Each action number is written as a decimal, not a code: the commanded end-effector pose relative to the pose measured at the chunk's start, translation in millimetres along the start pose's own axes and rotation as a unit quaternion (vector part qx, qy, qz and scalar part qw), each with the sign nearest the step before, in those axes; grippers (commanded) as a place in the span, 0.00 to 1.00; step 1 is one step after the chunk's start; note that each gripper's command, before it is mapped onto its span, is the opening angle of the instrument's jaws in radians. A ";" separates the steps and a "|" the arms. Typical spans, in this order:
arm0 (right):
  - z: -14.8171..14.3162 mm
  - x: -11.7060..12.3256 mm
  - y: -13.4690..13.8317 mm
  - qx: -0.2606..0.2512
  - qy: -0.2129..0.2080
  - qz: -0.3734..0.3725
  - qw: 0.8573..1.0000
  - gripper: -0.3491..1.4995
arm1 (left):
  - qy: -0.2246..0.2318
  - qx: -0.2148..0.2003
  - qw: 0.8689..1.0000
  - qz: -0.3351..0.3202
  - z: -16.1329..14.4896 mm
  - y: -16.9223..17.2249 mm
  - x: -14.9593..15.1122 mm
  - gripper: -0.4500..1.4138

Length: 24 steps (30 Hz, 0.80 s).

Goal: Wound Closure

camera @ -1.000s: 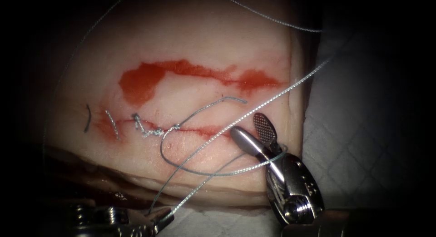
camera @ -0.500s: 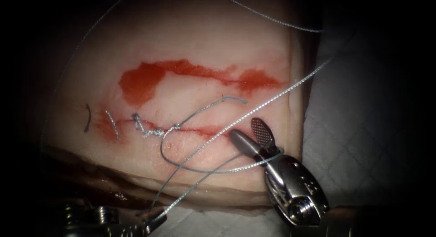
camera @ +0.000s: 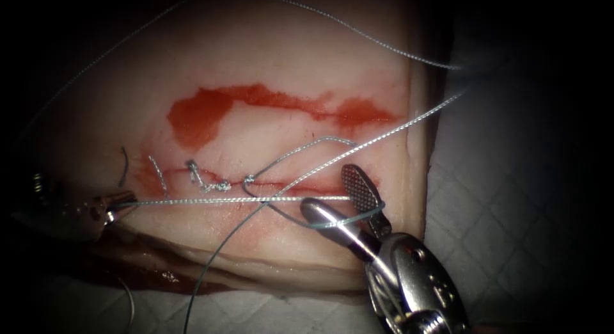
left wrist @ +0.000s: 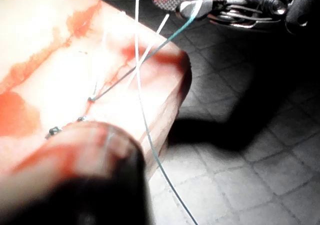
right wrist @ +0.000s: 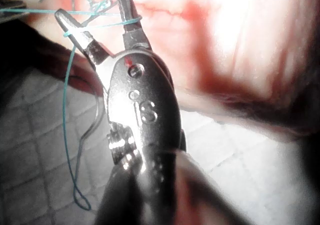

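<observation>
Endoscope, left tool (camera: 118,199): sits at the left end of the cut (camera: 281,183), clenched on the thread (camera: 243,199), which runs taut and level from it along the near lip of the cut toward the right tool.
Endoscope, right tool (camera: 336,196): jaws parted, gripping nothing; a loop of thread lies wrapped round both jaws, just below the right end of the cut.
Endoscope, tissue (camera: 288,65): stitches and a knot (camera: 208,183) close the left part of the cut; red fluid (camera: 198,116) stains the surface above it. A curved needle can be made out at the lower left, over the pad below the tissue edge.
Left wrist, right tool (left wrist: 177,0): the teal loop hangs over its open jaw, above the corner of the tissue (left wrist: 75,75).
Right wrist, right tool (right wrist: 95,20): the wrap crosses both spread jaws.
Risk: the wrap looks loose, so it could slide off the open jaws and undo the throw.
Risk: a taut line at the left tool could drag on the stitched edge and tear it.
</observation>
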 end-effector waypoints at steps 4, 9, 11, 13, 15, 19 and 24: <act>-1.1 0.9 2.3 -0.068 0.014 -0.015 0.997 0.68 | 0.004 -0.008 1.000 -0.015 1.7 1.3 0.7 0.00; -2.8 2.7 3.6 -0.130 0.023 -0.014 0.991 0.84 | -0.002 -0.015 0.998 -0.063 1.7 4.7 1.3 0.00; -3.2 3.8 3.5 -0.149 0.034 -0.036 0.988 0.83 | -0.009 -0.022 0.996 -0.080 1.4 6.1 1.4 0.00; -3.2 4.3 3.4 -0.167 0.039 -0.050 0.984 0.82 | -0.014 -0.028 0.995 -0.091 1.1 6.9 1.6 0.00; -3.3 4.4 3.0 -0.170 0.041 -0.056 0.983 0.77 | -0.019 -0.035 0.994 -0.097 0.8 7.8 1.8 0.00; -2.8 4.1 1.4 -0.073 0.015 0.000 0.997 0.70 | -0.026 -0.051 0.992 -0.108 -0.4 9.9 2.5 0.00; -1.3 4.5 -0.6 -0.017 0.012 0.056 0.998 0.61 | -0.040 -0.069 0.989 -0.124 -2.4 12.8 3.3 0.00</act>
